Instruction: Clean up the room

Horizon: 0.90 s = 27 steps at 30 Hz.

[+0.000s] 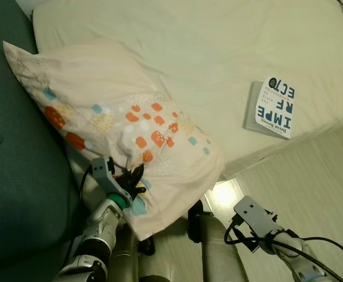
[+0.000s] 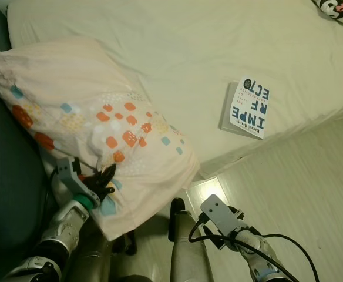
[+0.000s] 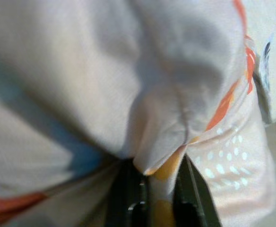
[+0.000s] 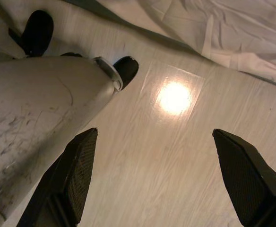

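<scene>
Left end effector [image 1: 135, 179] clamped on a fold at the lower corner of the pillow [image 1: 110, 126]; fabric pinched between its fingers [image 3: 128, 198]. Pillow rests against bed [image 1: 218, 53] edge, at 10 o'clock. Book [image 1: 275, 107] on bed, 2 o'clock. Right end effector [image 4: 161, 179] spread wide, empty, over floor [image 4: 176, 156].

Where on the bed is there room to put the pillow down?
The bed sheet is bare between the pillow, held by the left gripper, and the book. It is crowded only at the book, near the bed's edge, and at the far right corner.
</scene>
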### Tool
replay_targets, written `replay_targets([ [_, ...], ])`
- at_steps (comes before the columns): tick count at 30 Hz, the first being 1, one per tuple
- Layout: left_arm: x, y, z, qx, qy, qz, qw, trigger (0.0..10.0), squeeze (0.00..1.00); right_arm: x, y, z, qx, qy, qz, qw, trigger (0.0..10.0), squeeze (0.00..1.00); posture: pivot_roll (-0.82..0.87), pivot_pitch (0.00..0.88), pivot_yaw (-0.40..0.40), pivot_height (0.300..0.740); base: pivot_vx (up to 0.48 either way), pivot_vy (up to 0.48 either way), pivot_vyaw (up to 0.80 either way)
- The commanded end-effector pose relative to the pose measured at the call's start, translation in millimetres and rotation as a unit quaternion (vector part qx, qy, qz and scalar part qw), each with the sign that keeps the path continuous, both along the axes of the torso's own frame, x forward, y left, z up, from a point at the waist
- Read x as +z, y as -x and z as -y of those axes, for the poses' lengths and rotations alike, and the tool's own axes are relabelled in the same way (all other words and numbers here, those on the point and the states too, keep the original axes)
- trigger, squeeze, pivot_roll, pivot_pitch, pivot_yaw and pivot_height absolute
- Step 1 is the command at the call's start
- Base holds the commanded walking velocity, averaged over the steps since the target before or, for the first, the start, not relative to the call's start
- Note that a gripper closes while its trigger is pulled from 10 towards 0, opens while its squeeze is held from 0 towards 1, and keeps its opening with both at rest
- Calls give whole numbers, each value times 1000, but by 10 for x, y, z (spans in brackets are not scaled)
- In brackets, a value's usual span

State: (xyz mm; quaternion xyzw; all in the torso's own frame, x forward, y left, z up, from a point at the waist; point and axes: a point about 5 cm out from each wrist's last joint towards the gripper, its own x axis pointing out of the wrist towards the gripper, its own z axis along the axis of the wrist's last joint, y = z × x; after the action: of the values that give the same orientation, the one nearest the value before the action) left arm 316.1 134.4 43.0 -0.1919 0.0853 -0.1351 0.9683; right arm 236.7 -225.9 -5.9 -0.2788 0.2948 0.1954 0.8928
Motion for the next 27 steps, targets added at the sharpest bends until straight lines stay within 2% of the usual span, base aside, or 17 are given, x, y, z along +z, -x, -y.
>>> replay_targets([
  [1, 47, -17, 30, -3, -30, 17, 999, 0, 0, -109, 129, 32, -11, 3, -27, 1000, 10000, 0, -232, 442, 82, 740, 0, 0, 0],
  [3, 238, -121, 59, -3, -109, 64, 992, 0, 0, -98, 98, 14, -13, 3, -21, 1000, 10000, 0, -230, 439, 85, 740, 0, 0, 0],
  [4, 238, -121, 59, -3, -109, 64, 992, 0, 0, -98, 98, 14, -13, 3, -21, 1000, 10000, 0, -230, 439, 85, 740, 0, 0, 0],
  [6, 422, -208, 81, 5, -160, 105, 981, 0, 0, -89, 76, 3, -16, 3, -16, 1000, 10000, 0, -228, 437, 86, 740, 0, 0, 0],
  [9, 506, -240, 93, 5, -186, 125, 974, 0, 0, -87, 69, -1, -17, 3, -15, 1000, 10000, 0, -226, 434, 89, 740, 0, 0, 0],
  [11, 657, -286, 118, 5, -229, 164, 960, 0, 0, -81, 54, 3, -20, 5, -11, 1000, 10000, 0, -223, 432, 91, 740, 0, 0, 0],
  [12, 657, -286, 118, 5, -229, 164, 960, 0, 0, -81, 54, 3, -20, 5, -11, 1000, 10000, 0, -223, 432, 91, 740, 0, 0, 0],
  [13, 730, -303, 131, 9, -245, 183, 952, 0, 0, -75, 43, 6, -22, 6, -9, 1000, 10000, 0, -223, 430, 93, 740, 0, 0, 0],
  [15, 730, -303, 131, 9, -245, 183, 952, 0, 0, -75, 43, 6, -22, 6, -9, 1000, 10000, 0, -223, 430, 93, 740, 0, 0, 0],
  [16, 821, -325, 150, 13, -251, 204, 946, 0, 0, -66, 28, 15, -26, 7, -6, 1000, 10000, 0, -223, 430, 93, 740, 0, 0, 0],
  [17, 821, -325, 150, 13, -251, 204, 946, 0, 0, -66, 28, 15, -26, 7, -6, 1000, 10000, 0, -223, 430, 93, 740, 0, 0, 0],
  [19, 1012, -371, 166, 29, -260, 243, 934, 0, 0, -55, 10, 23, -31, 8, -1, 999, 10000, 0, -222, 427, 95, 740, 0, 0, 0],
  [21, 1247, -429, 90, 51, -271, 283, 919, 0, 0, -50, 5, 28, -35, 9, 1, 999, 10000, 0, -225, 428, 95, 740, 0, 0, 0],
  [22, 1247, -429, 90, 51, -271, 283, 919, 0, 0, -50, 5, 28, -35, 9, 1, 999, 10000, 0, -225, 428, 95, 740, 0, 0, 0],
  [24, 1395, -461, 24, 70, -277, 304, 909, 0, 0, -48, 3, 34, -36, 10, 3, 999, 10000, 0, -220, 427, 95, 740, 0, 0, 0],
  [26, 1395, -461, 24, 70, -277, 304, 909, 0, 0, -48, 3, 34, -36, 10, 3, 999, 10000, 0, -220, 427, 95, 740, 0, 0, 0],
  [27, 1484, -479, 22, 69, -276, 318, 904, 0, 0, -47, -1, 43, -37, 12, 3, 999, 10000, 0, -213, 428, 94, 740, 0, 0, 0],
])
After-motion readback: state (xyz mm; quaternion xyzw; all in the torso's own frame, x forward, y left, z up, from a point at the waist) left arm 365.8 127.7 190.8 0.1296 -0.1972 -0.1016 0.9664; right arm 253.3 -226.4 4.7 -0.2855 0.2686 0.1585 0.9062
